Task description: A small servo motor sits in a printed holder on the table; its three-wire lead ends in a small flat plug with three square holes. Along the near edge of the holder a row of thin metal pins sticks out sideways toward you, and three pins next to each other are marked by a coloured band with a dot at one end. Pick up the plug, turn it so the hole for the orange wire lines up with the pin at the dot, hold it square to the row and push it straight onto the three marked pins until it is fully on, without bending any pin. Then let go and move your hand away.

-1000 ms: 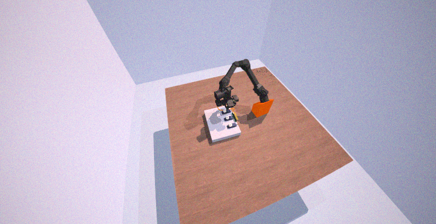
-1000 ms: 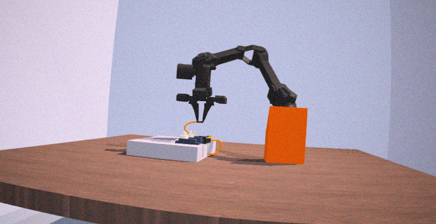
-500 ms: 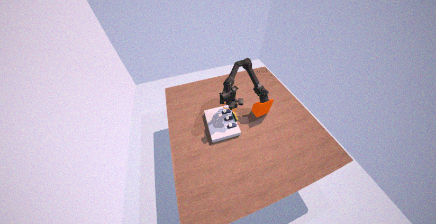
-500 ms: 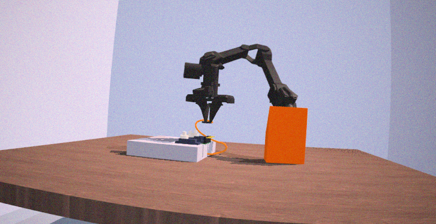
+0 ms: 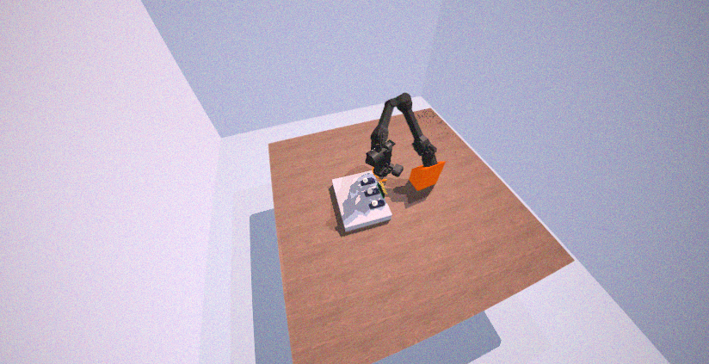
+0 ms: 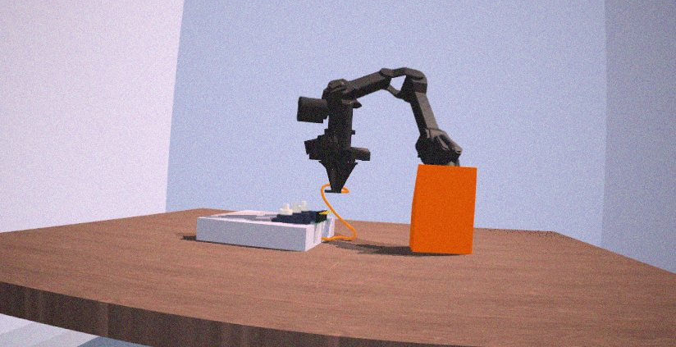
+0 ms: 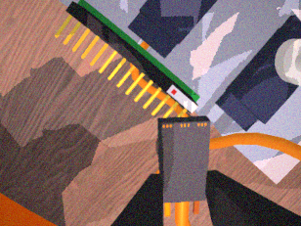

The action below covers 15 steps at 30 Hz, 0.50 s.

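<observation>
My gripper (image 7: 183,182) (image 6: 335,189) is shut on the dark grey plug (image 7: 184,158) and holds it above the table, over the near edge of the white holder (image 6: 250,234) (image 5: 365,223). In the wrist view the plug's end with the orange-marked holes points up the picture. The row of yellow pins (image 7: 107,62) runs diagonally and points down-left, so the plug is turned at an angle to it. A white band (image 7: 188,102) with a red dot (image 7: 173,91) lies by the row's right end. The plug overlaps that end in view; contact is not seen. The orange lead (image 7: 249,139) (image 6: 322,194) loops beside the holder.
Dark servos (image 5: 376,204) (image 7: 254,84) with white tops sit in the holder close behind the green board edge (image 7: 142,50). An orange block (image 5: 426,176) (image 6: 443,209) stands at the arm's base on the wooden table (image 5: 422,272) (image 6: 378,292).
</observation>
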Each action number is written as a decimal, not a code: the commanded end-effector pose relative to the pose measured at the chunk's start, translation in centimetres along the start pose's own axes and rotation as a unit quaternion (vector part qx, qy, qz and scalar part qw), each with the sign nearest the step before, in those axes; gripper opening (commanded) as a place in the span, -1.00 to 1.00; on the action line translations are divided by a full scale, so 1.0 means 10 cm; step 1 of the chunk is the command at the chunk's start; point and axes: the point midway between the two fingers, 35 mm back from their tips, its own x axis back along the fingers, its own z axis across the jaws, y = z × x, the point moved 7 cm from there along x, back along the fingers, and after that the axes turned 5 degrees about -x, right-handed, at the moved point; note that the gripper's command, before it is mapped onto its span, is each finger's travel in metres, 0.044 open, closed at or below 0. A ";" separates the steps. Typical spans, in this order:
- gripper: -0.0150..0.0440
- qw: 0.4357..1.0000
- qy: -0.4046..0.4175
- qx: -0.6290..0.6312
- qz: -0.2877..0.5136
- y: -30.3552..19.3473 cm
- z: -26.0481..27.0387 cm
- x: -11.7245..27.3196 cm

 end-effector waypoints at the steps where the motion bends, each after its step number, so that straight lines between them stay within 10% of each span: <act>1: -0.49 0.998 0.001 -0.069 -0.001 -0.08 0.10 -0.01; 15: -0.49 0.963 -0.002 -0.269 0.002 -0.30 0.36 -0.07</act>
